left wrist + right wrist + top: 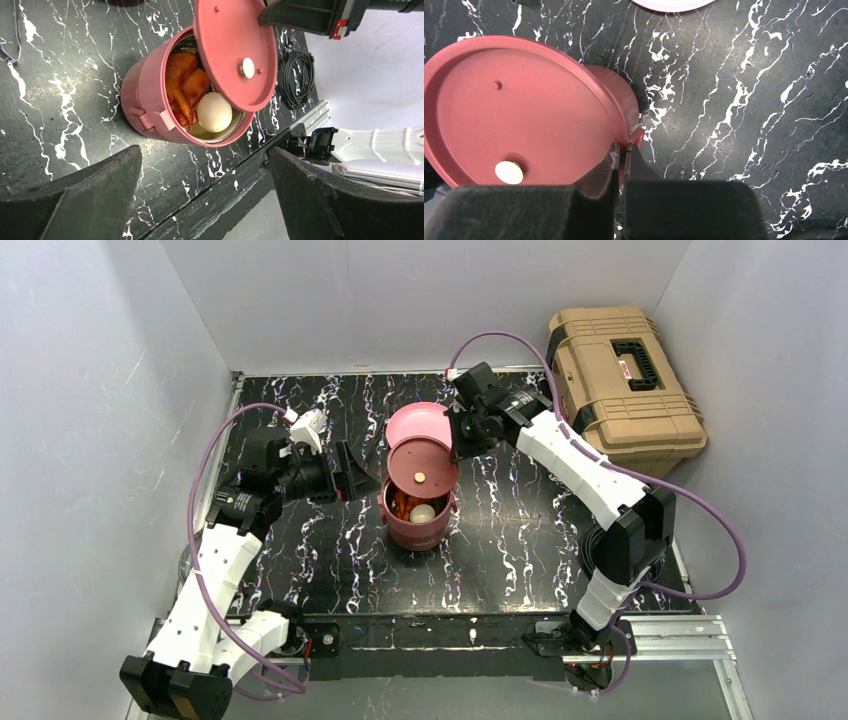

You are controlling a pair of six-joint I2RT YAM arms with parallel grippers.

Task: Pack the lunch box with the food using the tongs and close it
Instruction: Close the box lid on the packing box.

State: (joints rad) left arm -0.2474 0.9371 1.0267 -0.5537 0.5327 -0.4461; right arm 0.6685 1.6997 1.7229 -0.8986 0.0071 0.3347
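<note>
- Black table (520, 530) veined with white, pale grey walls (100, 390) on three sides, a tan toolbox (622, 375) off the far right corner.
- The lunch box (418, 528) stands upright mid-table, open, just in front of a pink plate (410, 423); inside I see orange chunks (187, 82) and a white egg (214, 112), touching.
- My right claw (622, 150) is clenched on the rim of the flat lid (421, 465), which hangs tilted over the far half of the box; the near half is uncovered.
- My left claw (352, 478) is released, spread wide and holding nothing, just left of the box and not touching it.
- The lid reads to me as thin, stiff, smooth plastic and light; a narrow bite on the edge may let it swing or slip, so I would lower it slowly and level; the small pale knob (509, 172) looks too slight to grip.
- The box looks light and may skate on this slick table under a push; I would brace its wall with the left claw, near the side tab (150, 119).
- The egg sits high and round; I judge it could keep the lid from seating flat.
</note>
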